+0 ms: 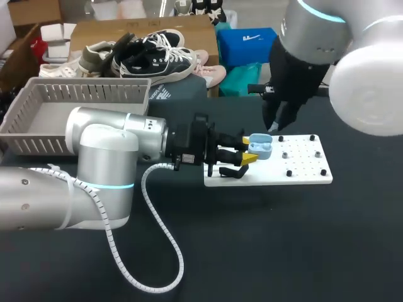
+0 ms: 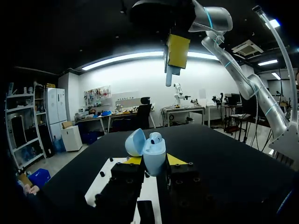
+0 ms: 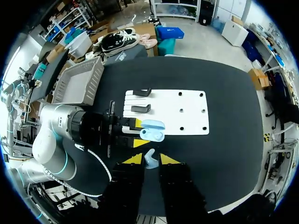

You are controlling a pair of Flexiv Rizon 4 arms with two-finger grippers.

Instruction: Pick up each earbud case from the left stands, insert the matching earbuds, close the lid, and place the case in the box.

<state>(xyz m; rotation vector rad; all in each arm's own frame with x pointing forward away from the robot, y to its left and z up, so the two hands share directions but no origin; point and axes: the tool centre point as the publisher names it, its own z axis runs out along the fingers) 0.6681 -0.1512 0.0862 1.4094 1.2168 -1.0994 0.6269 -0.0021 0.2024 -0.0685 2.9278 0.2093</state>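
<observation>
**Status.** The left gripper (image 1: 245, 150) is clamped on the case (image 1: 261, 150) from two sides. It holds the case lid-open over the 9 o'clock end of the board (image 1: 302, 173). The right gripper (image 3: 150, 161) hangs straight above the case, its jaws closed on an earbud (image 3: 149, 156). What looks like a seated bud (image 2: 156, 136) may already fill one socket, but this is not certain.

**Risks, as judged.**
- Misalignment: a descent off the free socket would land the earbud on the rim or on the seated bud, and it would drop onto the board or table (image 1: 252, 251).
- Wrong orientation: if the earbud is turned in the jaws, it will not seat and the lid will not close.
- Excess downward force: the case is held by its sides only, so a hard push could tilt it or slip it out of the grip.
- Lid: it stands open beside the sockets, and a finger passing it could knock it shut early.

**Surface.** The table is black and matte. The white board carries black pegs, and two stands show at its 9 o'clock end.

**Surroundings.** The basket (image 1: 88, 94) sits at 10 o'clock of the board, well apart. A white cable (image 1: 157, 245) loops at 7 o'clock of the left gripper.
</observation>
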